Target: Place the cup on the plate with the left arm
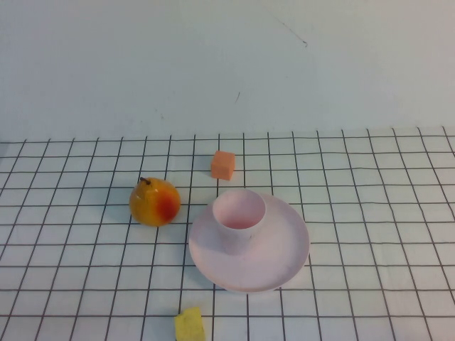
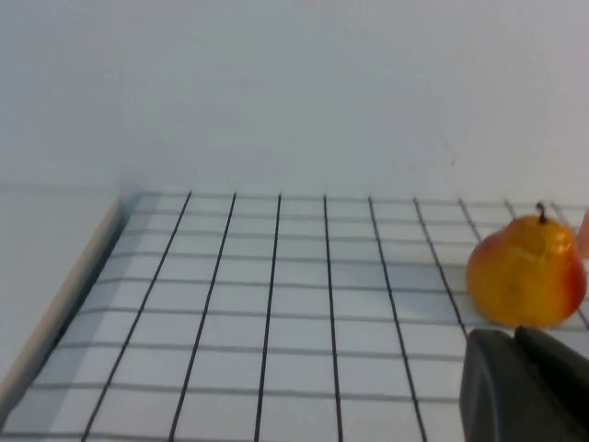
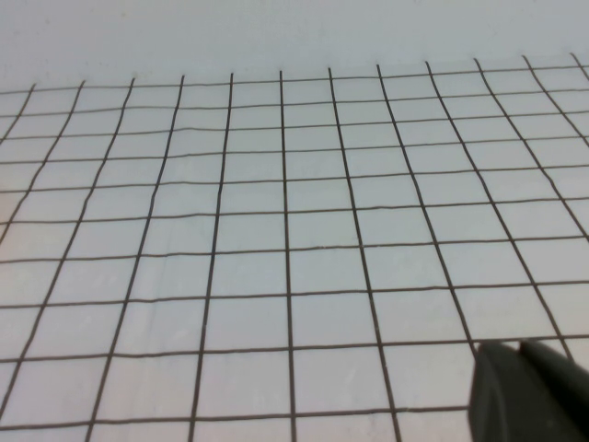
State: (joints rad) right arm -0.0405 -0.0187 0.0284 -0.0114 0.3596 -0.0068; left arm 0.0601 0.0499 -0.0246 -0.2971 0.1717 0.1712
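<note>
The pale pink cup (image 1: 239, 219) stands upright on the left part of the round pale pink plate (image 1: 284, 249), in the middle of the gridded table in the high view. Neither arm shows in the high view. My left gripper (image 2: 513, 333) appears only in the left wrist view, its dark fingers pressed together with nothing between them, well away from the pear (image 2: 526, 272). My right gripper (image 3: 517, 348) appears only in the right wrist view, fingers together over bare grid cloth. No wrist view shows the cup or the plate.
A yellow-red pear (image 1: 154, 202) lies left of the plate. An orange cube (image 1: 222, 165) sits behind the plate and a yellow cube (image 1: 190, 325) near the front edge. The table's left edge (image 2: 55, 304) shows in the left wrist view.
</note>
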